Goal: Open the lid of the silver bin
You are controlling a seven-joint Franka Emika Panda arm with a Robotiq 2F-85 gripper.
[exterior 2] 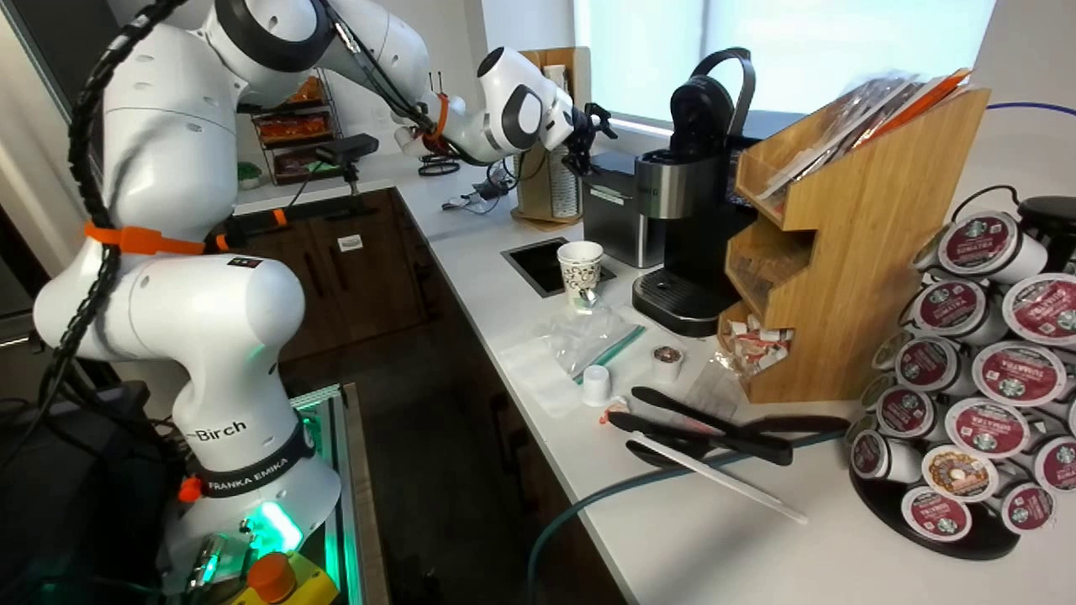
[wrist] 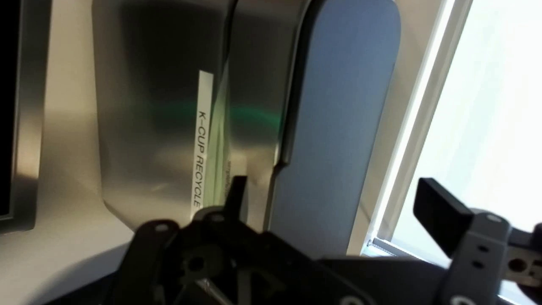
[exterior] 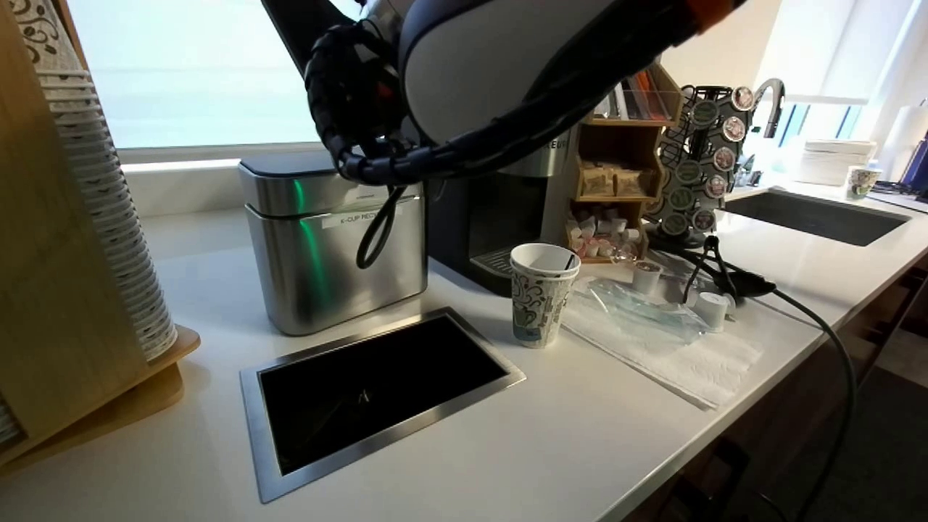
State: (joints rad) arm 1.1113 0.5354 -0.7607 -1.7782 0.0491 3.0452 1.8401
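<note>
1. The lid (wrist: 334, 106), dark grey, lies closed along the top of the silver bin (exterior: 333, 268).
2. The silver bin stands upright on the bench (exterior: 580, 435), between the window (wrist: 478, 84) and a steel-framed opening (exterior: 399, 431); its front bears a label (wrist: 205, 89) reading "K-CUP RECYCLE".
3. The hand (wrist: 332, 192) is near the lid, its fingers spread wide with nothing gripped. In the wrist view one fingertip overlaps the bin's upper front and the other the window; whether either touches the lid cannot be judged for certain.
4. The black coffee machine (exterior 2: 714, 227) stands just beside the silver bin.
5. Two nested paper cups (exterior: 540, 304) stand near a corner of the opening.
6. A paper towel (exterior: 656, 366) carries a clear plastic bag (exterior: 645, 312) and a white pod (exterior: 713, 312).
7. A wooden rack (exterior 2: 874, 269) stands next to the coffee machine.
</note>
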